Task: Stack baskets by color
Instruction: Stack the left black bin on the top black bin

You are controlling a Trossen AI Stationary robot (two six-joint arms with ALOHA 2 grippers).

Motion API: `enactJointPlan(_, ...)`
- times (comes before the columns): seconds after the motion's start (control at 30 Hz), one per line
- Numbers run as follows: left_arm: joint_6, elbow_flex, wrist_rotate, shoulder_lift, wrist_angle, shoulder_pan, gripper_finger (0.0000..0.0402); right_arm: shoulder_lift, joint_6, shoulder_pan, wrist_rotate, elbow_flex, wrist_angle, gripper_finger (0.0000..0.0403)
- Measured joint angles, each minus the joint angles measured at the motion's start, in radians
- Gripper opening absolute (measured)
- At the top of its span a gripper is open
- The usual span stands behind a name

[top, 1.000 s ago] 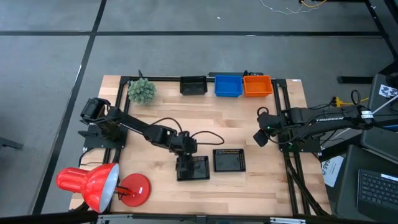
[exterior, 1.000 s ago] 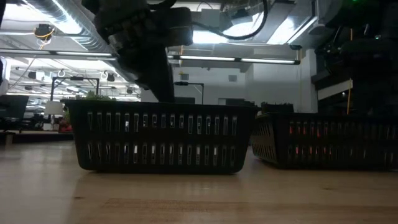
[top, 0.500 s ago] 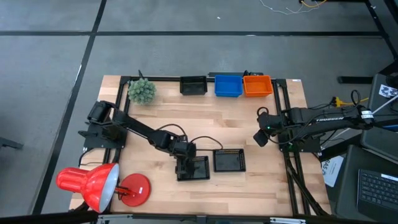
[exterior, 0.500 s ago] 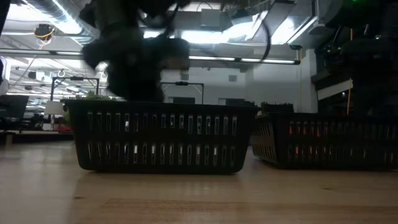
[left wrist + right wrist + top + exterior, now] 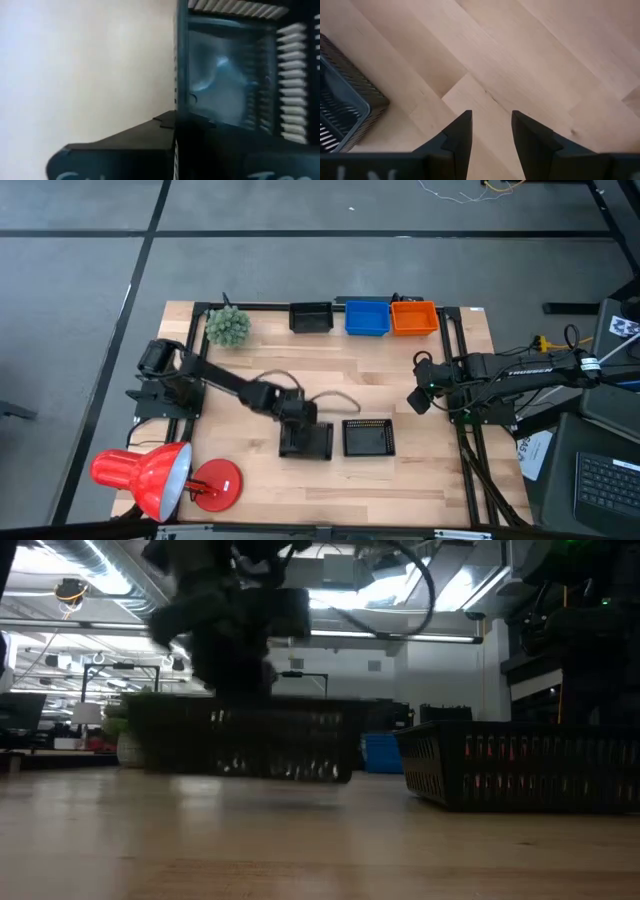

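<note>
left gripper [image 5: 291, 423] just clamped the black basket [image 5: 312, 442] wall and lifted it off the table – heading for black stack [image 5: 311, 317] at 12 o'clock; right gripper [image 5: 490, 131] idle, fingers apart.

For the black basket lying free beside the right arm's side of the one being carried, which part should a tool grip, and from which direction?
Grip one wall of the free black basket at its top rim, coming straight down from above, one finger inside and one outside. It sits upright with its opening upward, and its walls are thin and perforated. The wall facing the idle right tool looks clear.
</note>
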Motion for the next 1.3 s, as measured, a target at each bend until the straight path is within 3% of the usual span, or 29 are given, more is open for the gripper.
enactJointPlan(0.17, 0.22, 0.119, -0.074, -0.068, -0.122, 0.148, 0.0, 0.0, 0.0, 0.0, 0.0, 0.0, 0.005, 0.0137)
enactJointPlan(0.33, 0.428, 0.255, -0.085, -0.066, -0.237, 0.391, 0.0, 0.0, -0.002, 0.0, 0.001, 0.0, 0.011, 0.0137)
enactJointPlan(0.53, 0.58, 0.37, 0.093, -0.06, -0.252, 0.723, 0.0, 0.0, -0.003, 0.0, 0.002, 0.0, 0.015, 0.0137)
enactJointPlan(0.67, 0.626, 0.432, 0.144, -0.038, -0.245, 0.879, 0.0, 0.0, -0.003, 0.0, 0.003, 0.0, 0.022, 0.0137)
enactJointPlan(0.83, 0.667, 0.513, 0.277, 0.067, -0.249, 0.939, 0.0, 0.0, -0.004, 0.0, 0.003, 0.0, 0.025, 0.0137)
enactJointPlan(1.07, 0.787, 0.66, 0.212, 0.276, -0.29, 0.946, 0.0, 0.0, -0.003, 0.0, 0.003, 0.0, 0.029, 0.0137)
enactJointPlan(1.3, 0.809, 0.787, 0.241, 0.401, -0.349, 0.993, 0.0, 0.0, -0.023, 0.0, 0.003, 0.0, 0.03, 0.0137)
